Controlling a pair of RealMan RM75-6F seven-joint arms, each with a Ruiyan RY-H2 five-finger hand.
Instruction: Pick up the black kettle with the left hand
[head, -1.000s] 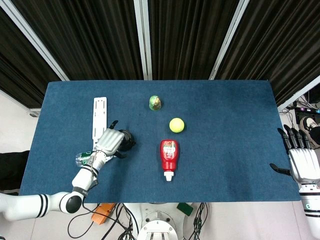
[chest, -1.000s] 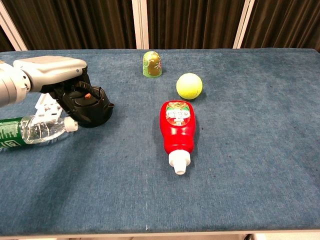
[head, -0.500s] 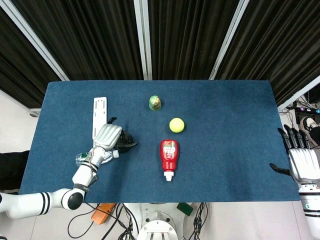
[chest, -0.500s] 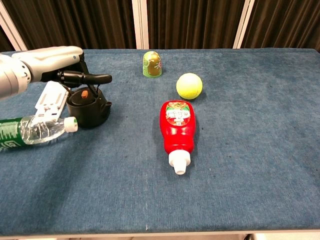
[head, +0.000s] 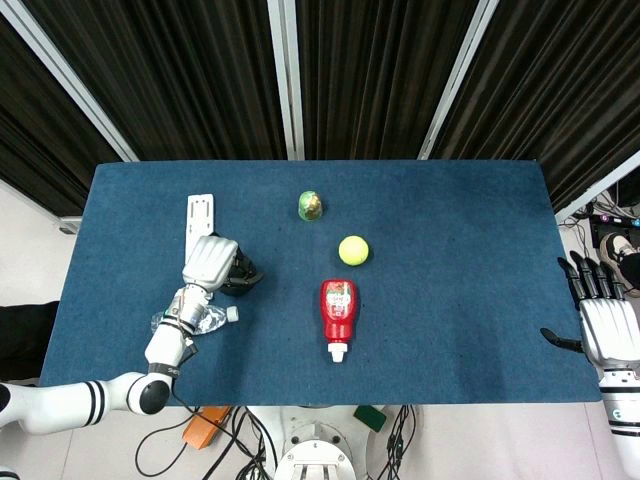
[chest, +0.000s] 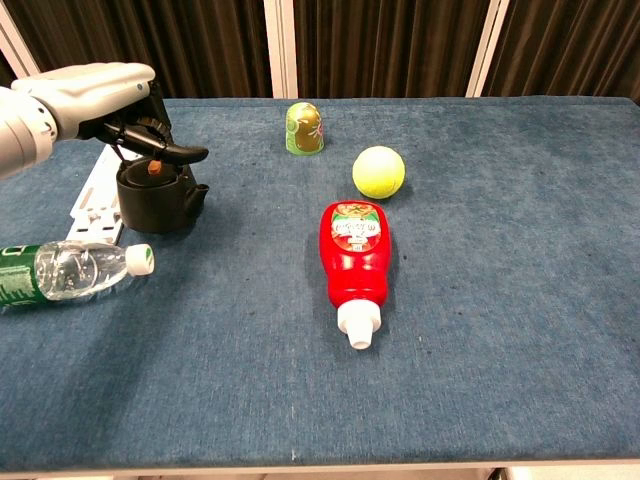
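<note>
The black kettle (chest: 155, 200) with a small orange knob on its lid is at the table's left. My left hand (chest: 95, 95) is above it, fingers curled round its handle, and grips it. In the head view the left hand (head: 208, 262) covers most of the kettle (head: 243, 272). The kettle looks upright and slightly raised; I cannot tell for sure whether its base is clear of the cloth. My right hand (head: 605, 325) stays at the table's right edge, fingers spread, holding nothing.
A clear water bottle (chest: 70, 270) lies on its side just in front of the kettle. A white plastic strip (chest: 95, 190) lies behind it. A red ketchup bottle (chest: 356, 255), a tennis ball (chest: 379, 171) and a green egg-shaped figure (chest: 304, 128) occupy the blue table's (head: 450, 220) middle.
My left hand closed on the kettle's handle and drew it up and back, away from the water bottle. The right hand has hardly moved.
</note>
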